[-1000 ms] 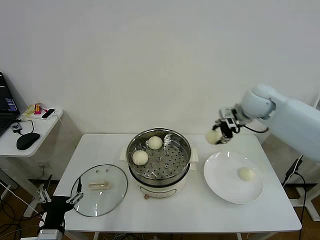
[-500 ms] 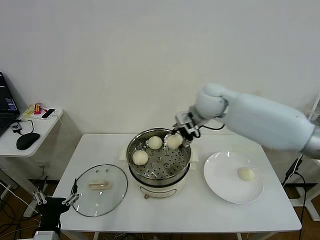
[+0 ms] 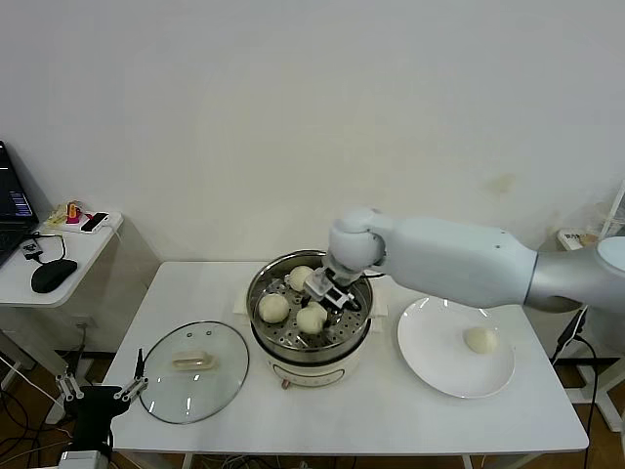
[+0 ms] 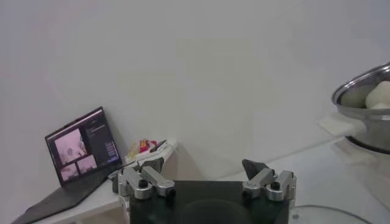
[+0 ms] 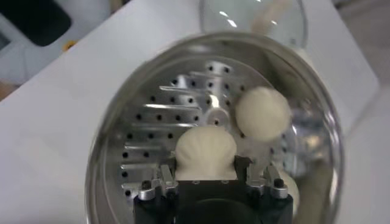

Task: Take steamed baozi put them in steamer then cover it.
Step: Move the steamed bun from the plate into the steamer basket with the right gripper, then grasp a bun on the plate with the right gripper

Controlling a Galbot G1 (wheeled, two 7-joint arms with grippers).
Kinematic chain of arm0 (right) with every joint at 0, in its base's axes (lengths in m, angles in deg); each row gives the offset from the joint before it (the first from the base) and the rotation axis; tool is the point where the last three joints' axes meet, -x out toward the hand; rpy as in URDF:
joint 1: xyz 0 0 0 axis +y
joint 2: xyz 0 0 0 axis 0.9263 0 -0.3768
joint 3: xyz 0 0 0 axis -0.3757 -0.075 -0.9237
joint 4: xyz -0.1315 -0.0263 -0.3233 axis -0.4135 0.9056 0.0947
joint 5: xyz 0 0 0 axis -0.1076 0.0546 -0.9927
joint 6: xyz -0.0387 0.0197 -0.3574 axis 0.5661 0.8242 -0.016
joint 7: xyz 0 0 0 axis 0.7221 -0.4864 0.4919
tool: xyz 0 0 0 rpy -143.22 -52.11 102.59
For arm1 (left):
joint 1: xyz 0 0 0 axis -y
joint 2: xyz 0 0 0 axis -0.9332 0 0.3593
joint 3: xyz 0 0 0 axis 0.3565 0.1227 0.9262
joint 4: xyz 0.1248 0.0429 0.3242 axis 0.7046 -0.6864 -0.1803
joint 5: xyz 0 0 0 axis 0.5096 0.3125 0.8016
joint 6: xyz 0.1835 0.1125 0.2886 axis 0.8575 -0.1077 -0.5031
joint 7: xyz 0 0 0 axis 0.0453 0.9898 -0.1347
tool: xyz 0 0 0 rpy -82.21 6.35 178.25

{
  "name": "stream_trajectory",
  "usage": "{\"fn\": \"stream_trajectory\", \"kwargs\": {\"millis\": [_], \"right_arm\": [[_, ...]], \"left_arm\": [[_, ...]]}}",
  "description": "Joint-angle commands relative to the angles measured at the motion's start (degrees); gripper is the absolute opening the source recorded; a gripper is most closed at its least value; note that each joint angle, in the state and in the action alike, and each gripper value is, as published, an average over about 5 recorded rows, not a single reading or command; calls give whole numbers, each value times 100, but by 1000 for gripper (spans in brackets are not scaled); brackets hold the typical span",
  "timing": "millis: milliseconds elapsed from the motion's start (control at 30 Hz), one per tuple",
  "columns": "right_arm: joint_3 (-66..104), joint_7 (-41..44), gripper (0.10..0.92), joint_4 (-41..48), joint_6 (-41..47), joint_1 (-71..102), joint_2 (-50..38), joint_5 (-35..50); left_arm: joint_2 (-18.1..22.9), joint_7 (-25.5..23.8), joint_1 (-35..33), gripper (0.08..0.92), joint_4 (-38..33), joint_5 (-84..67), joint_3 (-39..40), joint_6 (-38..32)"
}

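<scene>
Three steamed baozi sit inside the steamer [image 3: 311, 337], at the centre of the head view: one at the back [image 3: 301, 277], one at the left [image 3: 273, 308], and one held baozi [image 3: 312, 318] near the middle of the perforated tray. Fourth baozi [image 3: 479, 339] is alone on the white plate [image 3: 430, 366], right of centre, well apart from the pot.

Right gripper [image 3: 325, 299] reaches into the pot from the right, arm crossing the upper-right part of the frame. Its fingers are clamped on the held baozi; right wrist view shows the bun [image 5: 205, 154] pinched between both fingers [image 5: 163, 180], low over the tray holes. Cannot tell whether the bun touches the tray. Another baozi [image 5: 262, 114] is just beside it in that view.

Cover [image 3: 193, 370] lies flat on the white table [image 3: 322, 415], lower left of the frame, just beside the steamer, beige bar handle up. Steamer is uncovered.

Left gripper [image 3: 98, 394] is parked at the lower-left corner, off the table edge, near the cover rim, fingers spread wide and holding nothing; left wrist view confirms it [image 4: 207, 182].

Side table [image 3: 83, 244] at far left carries a black mouse [image 3: 54, 276] and a laptop [image 4: 79, 152].
</scene>
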Motion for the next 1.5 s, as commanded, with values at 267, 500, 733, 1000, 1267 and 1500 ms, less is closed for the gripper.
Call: {"fn": "stream_trajectory", "kwargs": {"millis": [267, 500, 733, 1000, 1267, 1500], "right_arm": [[-206, 220, 602, 1, -921, 43, 169, -347], [-98, 45, 702, 15, -1023, 23, 62, -315], [291, -24, 819, 123, -868, -118, -184, -117], [853, -154, 823, 348, 267, -162, -861, 373], [1169, -171, 823, -96, 1573, -90, -2208, 657], [1161, -13, 823, -296, 1583, 255, -3513, 19]], "left_arm": [[17, 3, 11, 823, 12, -4, -5, -4], [17, 2, 35, 823, 7, -1, 10, 0], [-6, -3, 55, 823, -2, -4, 5, 3], [-70, -9, 122, 823, -5, -1, 38, 7], [-179, -20, 193, 823, -5, 2, 144, 19], [-270, -23, 263, 823, 14, 2, 306, 22]]}}
